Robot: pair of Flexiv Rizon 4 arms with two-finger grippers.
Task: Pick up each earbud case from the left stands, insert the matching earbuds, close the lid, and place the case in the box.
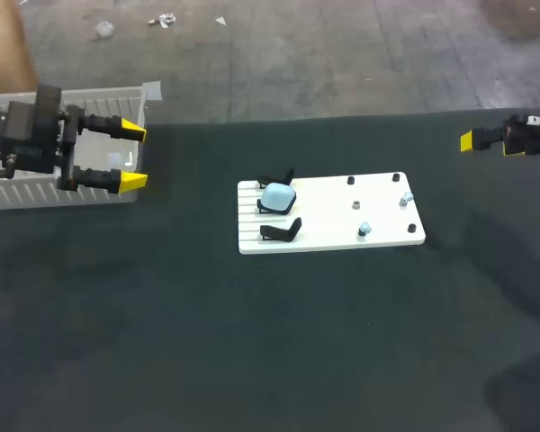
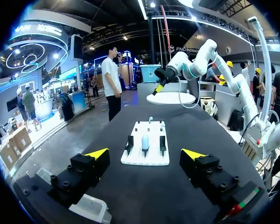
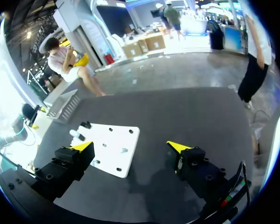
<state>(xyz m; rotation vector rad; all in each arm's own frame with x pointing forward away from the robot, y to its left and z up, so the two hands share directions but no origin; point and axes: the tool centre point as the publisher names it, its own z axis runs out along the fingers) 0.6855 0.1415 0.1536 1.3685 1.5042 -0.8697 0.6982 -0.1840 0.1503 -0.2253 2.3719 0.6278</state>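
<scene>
The dark table (image 1: 252, 342) was bare cloth on its near side. Toward the middle lay a white board (image 1: 333, 241), long side running left to right. Along the board's left end stood three black stands (image 1: 281, 231) in a near-to-far row. The nearest and the farthest held nothing. A pale blue earbud case (image 1: 277, 198) sat on the middle one with its lid shut. On the right half of the board were two small pale blue earbuds (image 1: 364, 230), one nearer and one farther right, each upright on its spot. A few black pegs (image 1: 351, 181) stood among them.

Farther back and well to the left, the left gripper (image 1: 131, 157) hung over the right end of a white ribbed box (image 1: 36, 193). Its fingers were spread wide with nothing between them. At the far right edge of the table, well apart from the board, the right gripper (image 3: 130, 146) pointed toward the board. Its fingers were also spread wide and empty.
</scene>
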